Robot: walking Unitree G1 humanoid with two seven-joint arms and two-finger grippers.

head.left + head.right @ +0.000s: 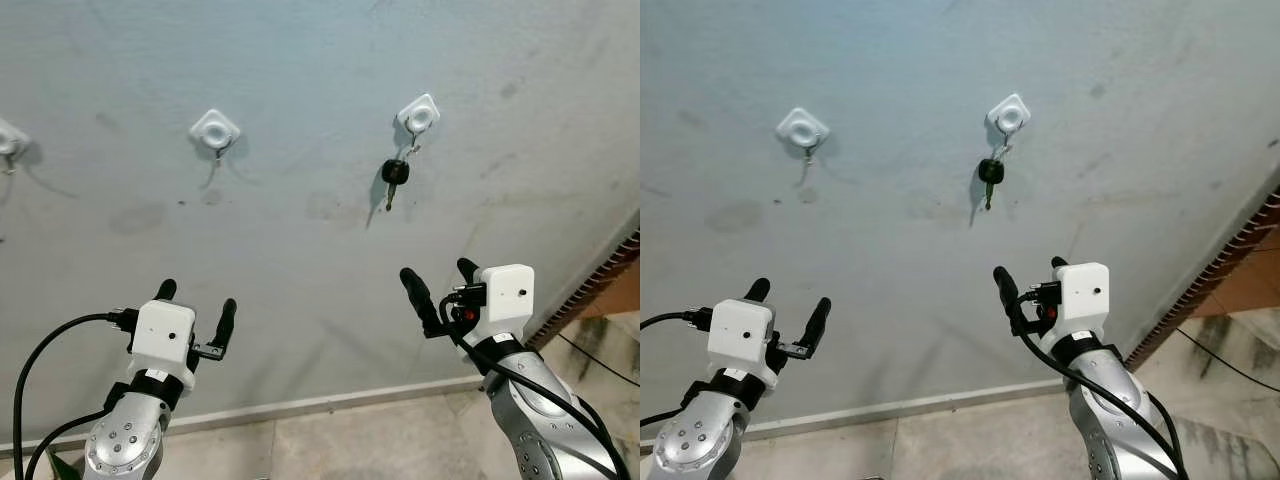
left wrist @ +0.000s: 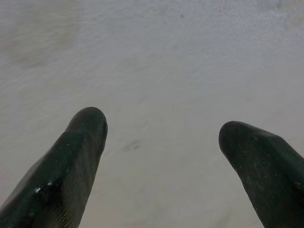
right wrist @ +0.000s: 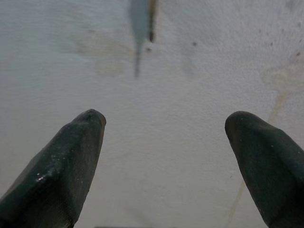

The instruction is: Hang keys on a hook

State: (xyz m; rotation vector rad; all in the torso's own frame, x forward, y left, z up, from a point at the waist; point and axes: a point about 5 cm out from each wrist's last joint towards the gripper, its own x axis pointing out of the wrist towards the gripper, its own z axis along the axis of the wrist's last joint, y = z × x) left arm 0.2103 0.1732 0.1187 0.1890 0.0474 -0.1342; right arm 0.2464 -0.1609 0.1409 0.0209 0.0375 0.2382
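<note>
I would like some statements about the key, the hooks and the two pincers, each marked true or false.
1. The key hangs from the hook above the right pincer. True.
2. The right pincer holds the key. False: it is open, empty and below the key.
3. The middle hook carries a key. False: nothing hangs on it.
4. The left pincer is open with nothing between its fingers. True.
5. The hooks are fixed to a wooden door. False: they sit on a grey wall.
</note>
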